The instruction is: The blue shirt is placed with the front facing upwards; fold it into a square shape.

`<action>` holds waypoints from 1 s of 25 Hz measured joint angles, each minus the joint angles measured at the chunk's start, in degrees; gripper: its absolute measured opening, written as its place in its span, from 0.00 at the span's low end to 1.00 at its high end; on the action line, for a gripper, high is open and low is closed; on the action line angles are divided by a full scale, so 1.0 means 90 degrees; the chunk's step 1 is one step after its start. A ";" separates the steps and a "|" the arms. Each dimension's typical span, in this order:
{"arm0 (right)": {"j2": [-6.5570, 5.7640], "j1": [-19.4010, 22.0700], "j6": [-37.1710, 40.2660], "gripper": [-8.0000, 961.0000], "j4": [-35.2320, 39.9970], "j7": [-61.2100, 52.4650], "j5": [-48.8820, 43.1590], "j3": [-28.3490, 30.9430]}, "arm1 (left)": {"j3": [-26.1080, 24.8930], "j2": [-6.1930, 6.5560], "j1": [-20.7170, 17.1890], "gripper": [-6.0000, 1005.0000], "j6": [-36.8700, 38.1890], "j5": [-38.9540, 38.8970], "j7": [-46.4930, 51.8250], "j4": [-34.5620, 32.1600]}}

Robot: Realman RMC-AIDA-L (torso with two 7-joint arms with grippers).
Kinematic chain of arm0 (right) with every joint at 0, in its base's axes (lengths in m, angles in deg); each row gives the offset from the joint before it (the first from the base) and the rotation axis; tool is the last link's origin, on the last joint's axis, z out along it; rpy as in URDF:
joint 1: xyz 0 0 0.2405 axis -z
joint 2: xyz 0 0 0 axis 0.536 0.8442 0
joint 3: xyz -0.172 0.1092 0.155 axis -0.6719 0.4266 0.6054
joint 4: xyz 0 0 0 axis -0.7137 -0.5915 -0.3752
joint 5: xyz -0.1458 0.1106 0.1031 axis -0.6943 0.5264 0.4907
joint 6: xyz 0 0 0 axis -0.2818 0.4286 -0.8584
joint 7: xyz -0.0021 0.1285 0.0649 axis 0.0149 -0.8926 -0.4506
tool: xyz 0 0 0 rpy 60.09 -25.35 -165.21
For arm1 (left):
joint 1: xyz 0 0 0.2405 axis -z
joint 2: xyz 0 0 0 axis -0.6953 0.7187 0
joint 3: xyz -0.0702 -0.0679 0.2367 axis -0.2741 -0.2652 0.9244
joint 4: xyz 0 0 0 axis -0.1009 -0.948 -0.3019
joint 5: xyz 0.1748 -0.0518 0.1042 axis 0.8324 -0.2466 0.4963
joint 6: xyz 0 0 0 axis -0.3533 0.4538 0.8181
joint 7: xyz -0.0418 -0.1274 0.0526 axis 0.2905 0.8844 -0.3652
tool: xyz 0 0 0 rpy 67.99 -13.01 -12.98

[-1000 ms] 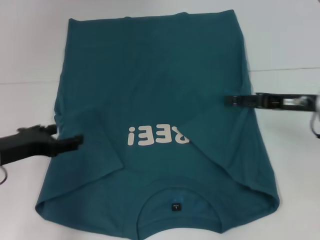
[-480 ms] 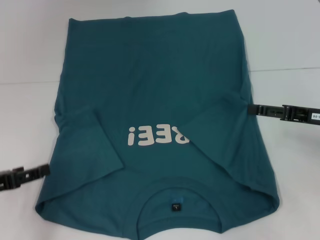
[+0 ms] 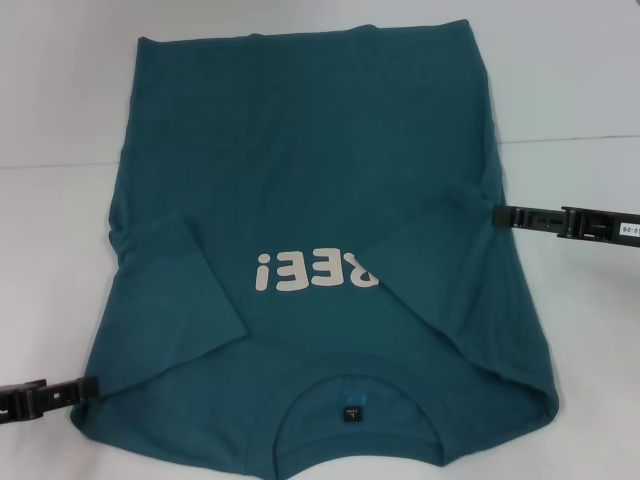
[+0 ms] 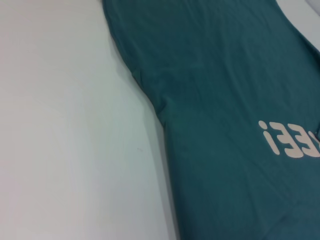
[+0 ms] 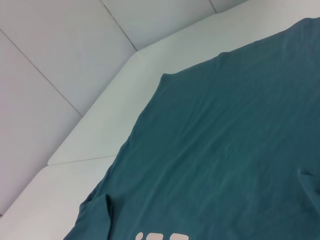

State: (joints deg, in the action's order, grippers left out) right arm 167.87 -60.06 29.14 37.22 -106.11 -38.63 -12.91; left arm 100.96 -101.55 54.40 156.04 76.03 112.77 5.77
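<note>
The blue shirt (image 3: 310,180) lies flat on the white table (image 3: 580,80), collar nearest me, hem at the far side. Both sleeves are folded in over the chest and the right one covers part of the white lettering (image 3: 315,272). The dark neck label (image 3: 352,412) shows in the collar. My left gripper (image 3: 85,387) is at the shirt's near left shoulder edge, low over the table. My right gripper (image 3: 505,214) is at the shirt's right edge, about mid-length. The shirt also shows in the left wrist view (image 4: 225,100) and the right wrist view (image 5: 225,150).
Bare white table surface lies on both sides of the shirt (image 3: 50,230). A seam in the table runs across behind the right arm (image 3: 570,140). White wall panels (image 5: 60,55) stand beyond the far table edge.
My left gripper has pulled off the folded left sleeve, back and down to the near left shoulder. My right gripper has drawn back right to the shirt's edge. Both sleeves stay folded.
</note>
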 joint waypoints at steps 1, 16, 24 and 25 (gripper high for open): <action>-0.0001 -0.0006 -0.0004 0.89 -0.0015 0.0000 0.0000 0.0000 | -0.0001 0.0004 0.0022 0.87 -0.0011 0.0041 0.0001 0.0026; -0.0105 -0.0133 -0.0277 0.89 -0.0344 0.0066 -0.0004 -0.0042 | 0.0014 0.0011 0.0536 0.87 0.0423 0.0338 0.0002 0.0372; -0.0164 -0.0159 -0.0382 0.89 -0.0398 0.0079 -0.0005 -0.0059 | -0.0049 0.0004 0.0441 0.87 0.0269 0.0340 0.0003 0.0120; -0.0167 -0.0162 -0.0381 0.89 -0.0398 0.0079 -0.0005 -0.0060 | -0.0050 0.0004 0.0407 0.87 0.0196 0.0340 0.0004 0.0072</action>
State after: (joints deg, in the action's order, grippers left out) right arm 166.37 -61.51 25.71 33.64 -105.40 -38.68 -13.44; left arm 100.51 -101.51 58.07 157.80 79.10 112.81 6.41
